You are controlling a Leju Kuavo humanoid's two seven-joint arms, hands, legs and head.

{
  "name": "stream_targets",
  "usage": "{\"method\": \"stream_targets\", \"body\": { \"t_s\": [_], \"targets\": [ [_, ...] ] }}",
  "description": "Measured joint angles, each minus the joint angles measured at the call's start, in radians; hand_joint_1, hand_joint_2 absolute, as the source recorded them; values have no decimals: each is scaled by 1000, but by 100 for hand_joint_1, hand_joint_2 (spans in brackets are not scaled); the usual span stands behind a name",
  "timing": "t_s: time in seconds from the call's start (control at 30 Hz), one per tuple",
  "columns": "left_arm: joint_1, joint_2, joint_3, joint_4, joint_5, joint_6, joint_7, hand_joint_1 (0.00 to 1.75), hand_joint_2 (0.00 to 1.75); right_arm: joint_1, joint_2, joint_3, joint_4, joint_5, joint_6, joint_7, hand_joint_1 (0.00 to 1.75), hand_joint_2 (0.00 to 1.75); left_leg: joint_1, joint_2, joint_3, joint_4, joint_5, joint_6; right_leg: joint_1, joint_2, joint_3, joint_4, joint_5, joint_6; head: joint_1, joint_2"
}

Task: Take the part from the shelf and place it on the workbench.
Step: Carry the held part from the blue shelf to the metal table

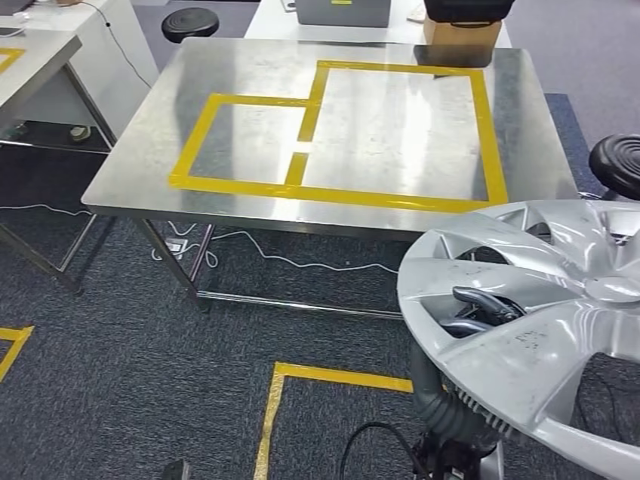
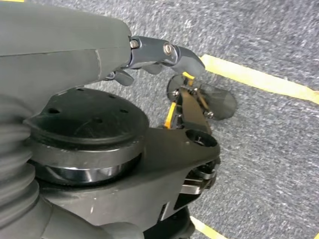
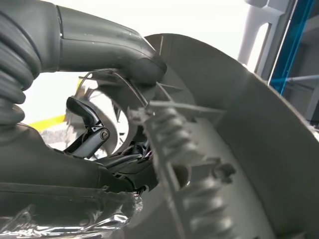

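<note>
The part is a silver wheel cover [image 1: 543, 320], held up at the lower right of the head view, short of the workbench. My right hand [image 1: 483, 310] grips it, dark fingers hooked through an opening between its spokes. The right wrist view shows my right hand [image 3: 112, 99] on the cover's ribbed back [image 3: 226, 149], thumb pressed on the rim. The steel workbench [image 1: 151, 150] ahead carries two yellow-taped rectangles [image 1: 483, 120]. My left hand [image 2: 165, 55] hangs over the grey carpet, fingers stretched out, holding nothing.
Black stools stand behind the bench [image 1: 190, 22] and at its right [image 1: 617, 162]. A cardboard box [image 1: 460, 38] and a grey case [image 1: 343, 12] sit beyond the far edge. White cables [image 1: 302, 262] lie under the bench. Yellow floor tape [image 1: 302, 385] marks the carpet. Another table [image 1: 38, 60] stands left.
</note>
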Motion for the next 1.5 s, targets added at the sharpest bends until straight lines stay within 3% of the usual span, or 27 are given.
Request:
{"method": "stream_targets", "body": {
  "t_s": [0.07, 0.13, 0.17, 0.2, 0.27, 0.33, 0.47, 0.57, 0.63, 0.7, 0.73, 0.77, 0.8, 0.83, 0.9, 0.93, 1.07, 1.13, 1.2, 1.23, 1.27, 1.3, 1.37, 1.4, 1.43, 1.5],
  "targets": [
    [-4, -1, 0, 0, -1, 0, 0, 0, 175, 3, 6, -10, 0, -2, 0, -4, 175, 175, -3, 52, -49, 101, -56, -8, 1, -17, 1, -2, 1, -10, -8, 0],
    [-6, -1, 0, 0, -1, 0, 0, 0, 175, 7, 11, -19, 0, -8, 0, -1, 175, 175, -2, 68, -112, 227, -106, -11, 3, -34, -1, -2, 0, -13, -9, 0],
    [-5, -1, 1, 0, -1, 1, 0, 0, 175, 8, 13, -24, 0, -11, 0, 5, 175, 175, -1, 70, -125, 255, -108, -11, 3, -40, -1, -2, 0, -13, -9, 0],
    [-5, -1, 1, 0, -1, 1, 0, 0, 175, 10, 16, -29, 0, -12, 0, 13, 175, 175, -1, 70, -118, 245, -92, -9, 4, -45, -1, -2, 0, -14, -9, 0],
    [-4, 0, 1, 0, -1, 2, 0, 0, 175, 15, 24, -42, 0, -5, 0, 26, 175, 175, -2, 71, -54, 132, -30, -2, 5, -51, 0, -2, -1, -12, -9, 0],
    [-5, 0, 1, 0, 0, 4, 0, 0, 175, 20, 32, -54, 0, 4, 0, 28, 175, 175, -3, 72, 6, 29, 8, 6, 6, -53, 1, -2, -2, -10, -10, 0],
    [-5, -1, 1, 0, 0, 4, 0, 0, 175, 22, 38, -65, 0, 14, 0, 25, 175, 175, -4, 73, 25, -6, 8, 9, 9, -54, -1, -1, -3, -6, -9, 0],
    [-5, -3, 2, 0, -1, 5, 1, 0, 175, 32, 58, -112, 4, 72, 0, 33, 175, 175, -3, 72, 32, -31, 3, 25, 12, -56, -11, 15, -19, 15, -5, 0],
    [-4, -4, 3, 0, -2, 6, 2, 0, 175, 35, 66, -136, 10, 85, 0, 52, 175, 175, 1, 73, 36, -38, 6, 38, 11, -57, -51, 103, -70, 28, 2, 0],
    [-4, -5, 4, 0, -2, 5, 2, 0, 175, 35, 67, -142, 18, 49, 0, 57, 175, 175, 1, 73, 37, -37, 4, 41, 10, -57, -114, 233, -124, 33, 5, 0],
    [-3, -5, 5, 0, -3, 4, 2, 0, 175, 36, 69, -145, 20, 24, 0, 50, 175, 175, 1, 72, 37, -37, 4, 41, 9, -58, -133, 268, -129, 35, 6, 0],
    [-3, -5, 6, 0, -5, 0, 0, 0, 175, 37, 71, -151, 20, 3, 0, 37, 175, 175, 1, 71, 38, -37, 3, 41, 8, -58, -133, 264, -115, 36, 6, 0],
    [-3, -5, 6, 0, -8, -5, -2, 0, 175, 38, 73, -157, 18, -13, 0, 23, 175, 175, 1, 70, 41, -36, 2, 40, 6, -58, -114, 220, -84, 37, 6, 0],
    [-3, -5, 6, 0, -9, -10, -6, 0, 175, 38, 76, -163, 15, -23, 0, 11, 175, 175, 2, 68, 43, -35, 0, 37, 4, -59, -80, 151, -45, 39, 6, 0],
    [-4, -5, 7, 0, -10, -19, -14, 0, 175, 39, 80, -171, 9, -27, 0, -2, 175, 175, -2, 66, 44, -28, -6, 27, 2, -56, -21, 34, -1, 37, 7, 0],
    [-4, -5, 7, 0, -10, -21, -16, 0, 175, 39, 81, -174, 8, -27, 0, -4, 175, 175, -4, 66, 43, -25, -7, 21, 3, -53, -9, 8, 4, 33, 6, 0],
    [-4, -5, 7, 0, -11, -24, -20, 0, 175, 41, 88, -187, 6, -30, 0, -5, 175, 175, -1, 68, 38, -15, -16, 2, 4, -51, -9, 2, 5, 4, 0, 0],
    [-5, -5, 7, 0, -11, -25, -25, 0, 175, 42, 89, -189, 3, -26, 0, -3, 175, 175, 0, 70, 1, 65, -65, -7, 3, -54, -9, 1, 6, -7, -5, 0],
    [-4, -5, 8, 0, -11, -31, -33, 0, 175, 42, 88, -188, 2, -23, 0, 10, 175, 175, 0, 71, -64, 199, -125, -12, 4, -56, -10, 1, 6, -11, -7, 0],
    [-3, -4, 9, 0, -9, -36, -39, 0, 175, 42, 87, -186, 2, -23, 0, 21, 175, 175, 0, 71, -87, 244, -135, -12, 5, -57, -10, 1, 6, -12, -7, 0],
    [-3, -4, 12, 0, -7, -42, -45, 0, 175, 41, 85, -184, 2, -23, 0, 32, 175, 175, 0, 71, -94, 254, -127, -10, 5, -57, -10, 1, 5, -12, -7, 0],
    [-2, -3, 16, 0, -4, -49, -53, 0, 175, 41, 84, -181, 2, -21, 0, 40, 175, 175, 0, 71, -82, 226, -101, -8, 5, -56, -9, 1, 5, -12, -7, 0],
    [-3, -2, 22, 0, 0, -60, -74, 0, 175, 40, 83, -177, 2, -12, 0, 38, 175, 175, -1, 72, -20, 101, -36, 0, 6, -55, -8, 1, 4, -9, -8, 0],
    [-3, -1, 23, 0, 1, -64, -87, 0, 175, 41, 83, -177, 1, -5, 0, 30, 175, 175, -1, 72, 9, 41, -17, 3, 8, -54, -8, 3, 2, -6, -8, 0],
    [-4, 0, 23, 0, 1, -66, -100, 0, 175, 41, 83, -177, 1, 0, 0, 19, 175, 175, -2, 72, 28, 2, -8, 7, 10, -54, -9, 2, 2, -1, -7, 0],
    [-4, 0, 24, 0, -2, -73, -126, 0, 175, 42, 83, -177, 0, 9, 0, 3, 175, 175, -4, 72, 37, -22, -9, 15, 11, -54, -9, -1, 3, 11, -7, 0]
  ]
}}
